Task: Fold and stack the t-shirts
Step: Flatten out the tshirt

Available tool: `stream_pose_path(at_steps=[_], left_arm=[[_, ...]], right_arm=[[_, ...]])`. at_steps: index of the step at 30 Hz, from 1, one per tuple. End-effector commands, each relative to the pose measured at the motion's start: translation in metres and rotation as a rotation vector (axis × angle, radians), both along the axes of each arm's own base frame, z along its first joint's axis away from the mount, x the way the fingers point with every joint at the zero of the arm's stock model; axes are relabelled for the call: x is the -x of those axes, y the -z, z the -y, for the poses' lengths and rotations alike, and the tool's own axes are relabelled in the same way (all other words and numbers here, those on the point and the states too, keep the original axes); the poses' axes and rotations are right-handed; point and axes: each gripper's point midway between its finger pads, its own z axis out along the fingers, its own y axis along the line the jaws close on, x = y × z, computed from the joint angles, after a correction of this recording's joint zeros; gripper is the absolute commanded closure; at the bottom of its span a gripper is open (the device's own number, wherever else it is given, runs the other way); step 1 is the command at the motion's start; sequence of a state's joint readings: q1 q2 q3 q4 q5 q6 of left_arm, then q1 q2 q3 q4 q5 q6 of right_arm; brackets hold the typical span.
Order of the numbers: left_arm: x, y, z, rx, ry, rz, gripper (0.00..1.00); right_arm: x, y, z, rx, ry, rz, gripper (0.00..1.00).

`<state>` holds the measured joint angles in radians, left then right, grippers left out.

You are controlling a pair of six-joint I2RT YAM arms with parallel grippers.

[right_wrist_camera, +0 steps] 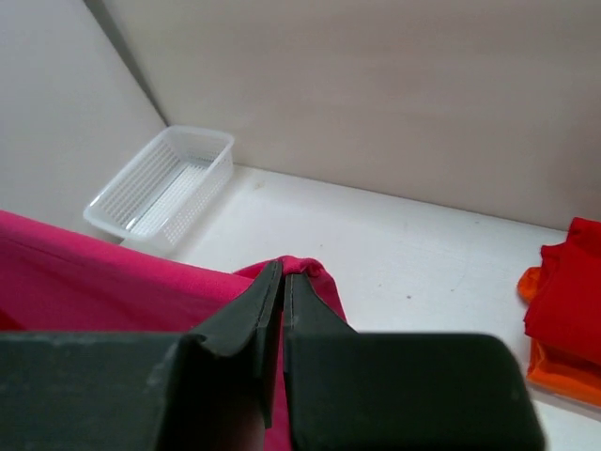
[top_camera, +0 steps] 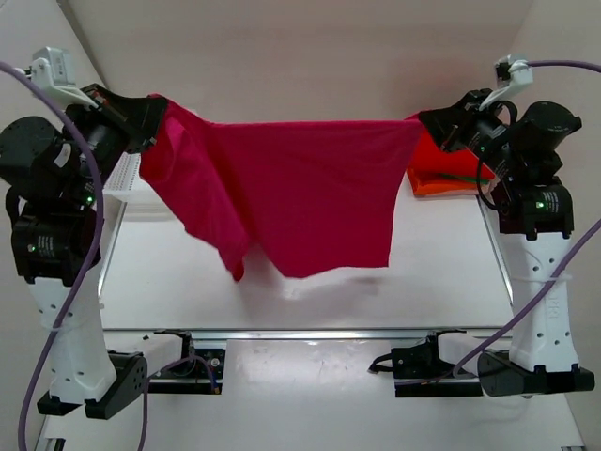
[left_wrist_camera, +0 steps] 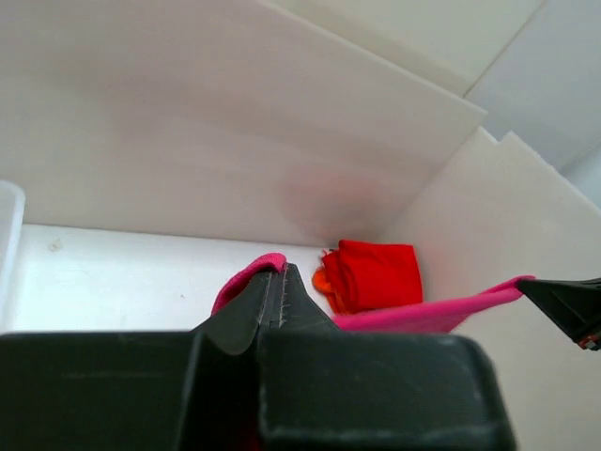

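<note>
**Magenta tee strung between both arms, off the counter**

Closest to me in the wrist cams: left fingers (left_wrist_camera: 252,308) are pressed together on a corner of the magenta tee (top_camera: 300,188), w/ pink cloth poking out at the tips. Right fingers (right_wrist_camera: 252,310) same deal, clamped on the opp. corner w/ a pink fold bunched round the tips. From the top cam I see the tee's upper edge pulled taut btwn the two arms, both held high. The rest hangs as a sheet, lower edge looking clear of the counter (top_camera: 282,305), its left side draping in a longer fold. Red tee (left_wrist_camera: 376,274) sits folded on the orange tee (right_wrist_camera: 554,371) at the far-right corner of the counter, near the back wall. White mesh basket (right_wrist_camera: 169,183) is at far left, by the wall.
</note>
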<state>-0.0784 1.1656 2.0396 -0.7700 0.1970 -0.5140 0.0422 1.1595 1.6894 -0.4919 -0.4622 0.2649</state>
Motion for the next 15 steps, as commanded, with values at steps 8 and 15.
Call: stream_pose_path(at_steps=[8, 15], left_arm=[[-0.163, 0.125, -0.02, -0.152, -0.039, -0.331, 1.0], [-0.181, 0.087, -0.047, -0.091, -0.059, -0.224, 1.0]], right_arm=[[-0.104, 0.087, -0.042, 0.095, -0.062, -0.178, 1.0], [-0.144, 0.034, -0.037, 0.121, -0.009, -0.083, 1.0]])
